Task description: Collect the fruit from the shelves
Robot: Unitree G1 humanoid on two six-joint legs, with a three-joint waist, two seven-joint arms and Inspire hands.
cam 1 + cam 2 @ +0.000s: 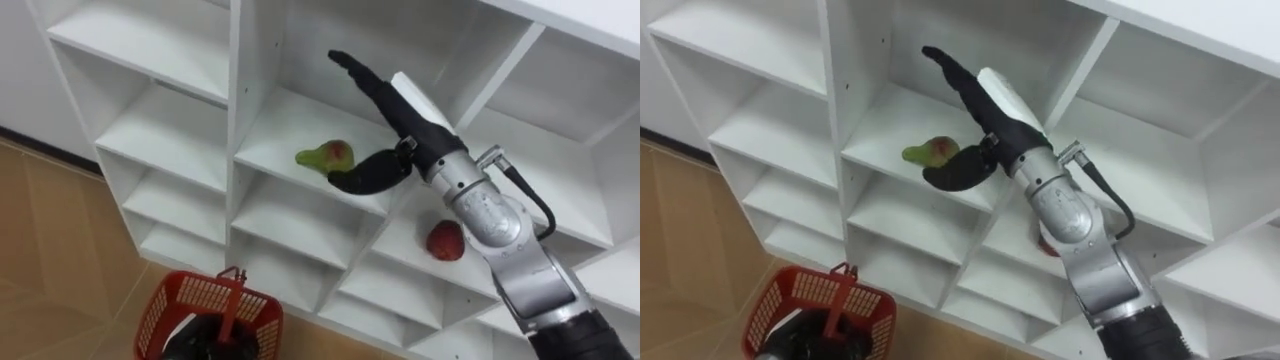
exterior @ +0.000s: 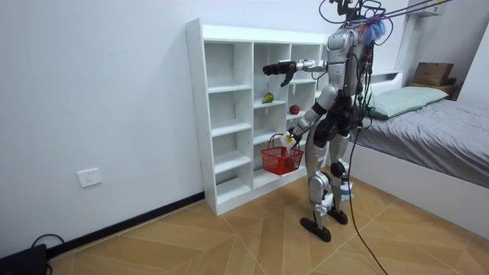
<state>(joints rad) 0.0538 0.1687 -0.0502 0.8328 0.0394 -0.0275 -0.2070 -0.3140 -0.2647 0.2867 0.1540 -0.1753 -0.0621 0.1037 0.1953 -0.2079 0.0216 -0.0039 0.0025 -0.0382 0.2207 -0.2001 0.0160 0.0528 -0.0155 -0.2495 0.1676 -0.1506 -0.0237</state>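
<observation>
Red basket [image 1: 168, 300] hangs low from the left hand [image 2: 289, 140], which is curled round its handle; can't tell what's inside. Up in the closet [image 1: 240, 120], the right hand [image 1: 403, 118] is spread wide and holding nothing, thumb just beside the green pear [image 1: 325, 155] on its shelf. Red apple [image 1: 446, 240] sits one cubby over, lower.

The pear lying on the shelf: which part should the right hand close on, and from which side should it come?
Probably take the pear by its broad, reddish end, coming from the compartment's open front. It lies on its side with the narrow neck toward the view's left, a poorer hold. The open right hand has its fingers above and thumb beside that broad end.
</observation>
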